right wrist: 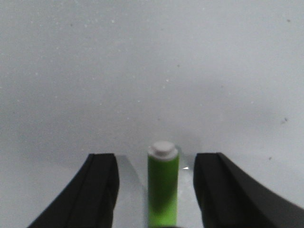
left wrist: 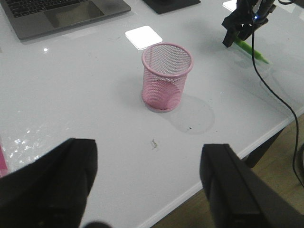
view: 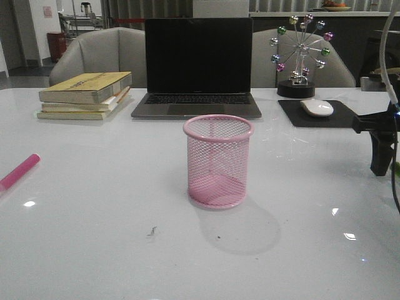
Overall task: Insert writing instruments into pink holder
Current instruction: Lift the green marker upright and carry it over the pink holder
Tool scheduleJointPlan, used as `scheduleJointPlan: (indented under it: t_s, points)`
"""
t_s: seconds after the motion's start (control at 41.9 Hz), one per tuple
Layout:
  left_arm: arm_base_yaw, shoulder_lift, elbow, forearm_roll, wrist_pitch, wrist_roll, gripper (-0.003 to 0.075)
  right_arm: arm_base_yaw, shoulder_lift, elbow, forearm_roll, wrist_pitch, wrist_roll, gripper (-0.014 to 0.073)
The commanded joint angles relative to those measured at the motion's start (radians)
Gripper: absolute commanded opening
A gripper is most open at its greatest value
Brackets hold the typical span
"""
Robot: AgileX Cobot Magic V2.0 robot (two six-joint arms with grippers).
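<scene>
The pink holder [view: 218,161] stands upright and empty at the middle of the white bench [view: 94,250], just near of the laptop [view: 197,69]. The pink marker [view: 19,172] lies flat at the far left edge, well apart from the holder. The green marker [right wrist: 162,187] lies on the bench at the right, between the spread jaws of the right gripper [right wrist: 156,190], which do not touch it. The left gripper [left wrist: 147,185] hovers near of the holder, jaws spread wide and holding nothing.

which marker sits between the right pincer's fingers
The lime green marker, lying between the open right pincer; the pink marker lies far off at the table's left edge.
</scene>
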Motion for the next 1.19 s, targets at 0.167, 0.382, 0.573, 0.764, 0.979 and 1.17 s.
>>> scheduleJointPlan:
  t_s: [0.167, 0.382, 0.573, 0.764, 0.979, 1.17]
  points:
    - [-0.009, 0.006, -0.034, -0.008, -0.077, 0.003, 0.0509, -0.006, -0.045, -0.031, -0.013, 0.021, -0.020, 0.0194]
    - [-0.009, 0.006, -0.034, -0.004, -0.077, 0.003, 0.0509, 0.018, -0.123, -0.005, 0.002, -0.046, -0.020, 0.0174]
    - [-0.009, 0.006, -0.034, 0.002, -0.077, 0.003, 0.0509, 0.128, -0.348, 0.192, 0.029, -0.391, -0.020, 0.0174]
    - [-0.009, 0.006, -0.034, 0.006, -0.077, 0.003, 0.0509, 0.298, -0.562, 0.428, 0.029, -0.852, -0.020, 0.0174]
    - [-0.009, 0.006, -0.034, 0.006, -0.077, 0.003, 0.0509, 0.494, -0.652, 0.619, 0.029, -1.353, -0.018, 0.0174]
    - [-0.009, 0.006, -0.034, 0.006, -0.077, 0.003, 0.0509, 0.610, -0.613, 0.668, 0.028, -1.562, 0.009, 0.0174]
